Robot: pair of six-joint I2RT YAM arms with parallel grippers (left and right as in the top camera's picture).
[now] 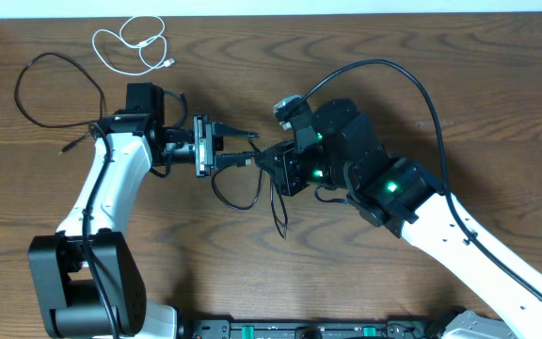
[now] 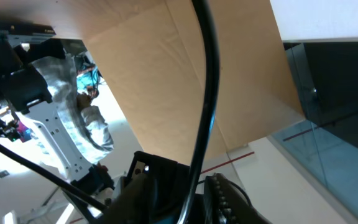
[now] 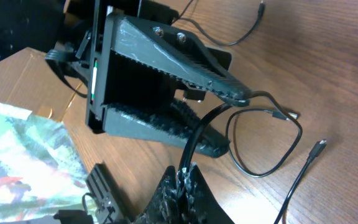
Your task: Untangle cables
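**Thin black cable with small end plugs (image 3: pixel 261 175) pinched at mid-table by the right gripper (image 3: pixel 186 173)**

The right gripper's two fingers are clenched together on this cable. From the pinch, the cord arcs up and past the tip of the left gripper's upper finger. Whether it touches that tip cannot be told. Beyond the tip it ends in a small plug, and its slack loops on the brown wooden table (image 1: pixel 497 75). A second small plug lies on the wood just beside that loop.

The left gripper (image 1: pixel 243 146) faces the right one, tip almost to tip. Its ribbed black fingers stand apart, released, with nothing clamped between them.

From overhead, the held cable's slack lies in loops just below the meeting point of the two grippers.

A second thin black cable (image 1: pixel 18 92) lies in a wide loop at the table's left, beside the left arm. It is well apart from the held one.

The short white cable (image 1: pixel 123 38) rests coiled near the table's far edge, above the left arm and touching neither black cable.
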